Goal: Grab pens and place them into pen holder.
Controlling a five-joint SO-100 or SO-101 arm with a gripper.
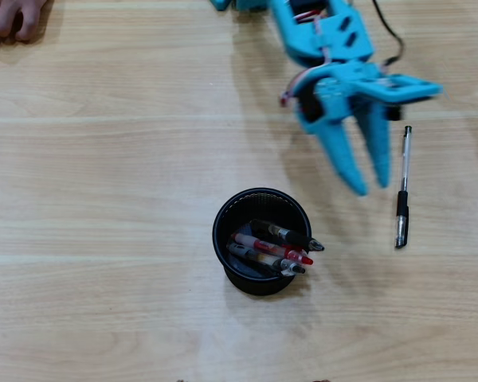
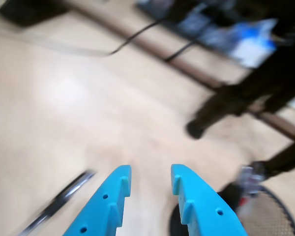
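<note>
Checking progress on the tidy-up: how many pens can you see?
4. Three stand in the round black wire-mesh pen holder: black-clear, red-and-white, grey-black. The clear-barrelled, black-sleeved one lies on the wooden table.

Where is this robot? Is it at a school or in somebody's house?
I can't tell which. It looks like a desk or hobby workbench: a pale wood tabletop, a black mesh pen holder with pens in it, a cable, and a blue robot gripper.

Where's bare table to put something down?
Overhead view: the table is bare left of the pen holder, below the hand, and along the bottom edge. Crowded on the right: gripper beside the loose pen.
</note>
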